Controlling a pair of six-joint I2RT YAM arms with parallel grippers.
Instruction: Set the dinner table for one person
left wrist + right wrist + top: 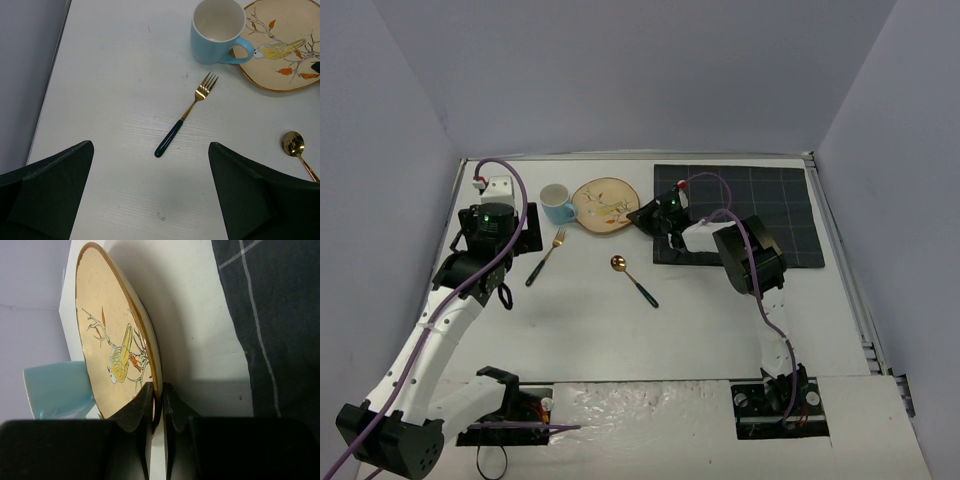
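The dinner table (620, 330) is a white tabletop. A cream plate (603, 203) with a yellow bird painted on it lies at the back, beside a light blue mug (557, 203). My right gripper (642, 213) is shut on the plate's right rim; the wrist view shows the two fingers (145, 405) pinching the plate (112, 340) edge. A gold fork (546, 256) with a dark handle and a gold spoon (633, 279) lie in front. My left gripper (520, 235) hangs open over the fork (186, 115), holding nothing.
A dark grey checked cloth mat (760, 210) lies at the back right, just right of the plate. The mug (217, 31) touches the plate (280, 47) on its left. Metal rails run along the table's right edge (860, 300). Grey walls enclose three sides.
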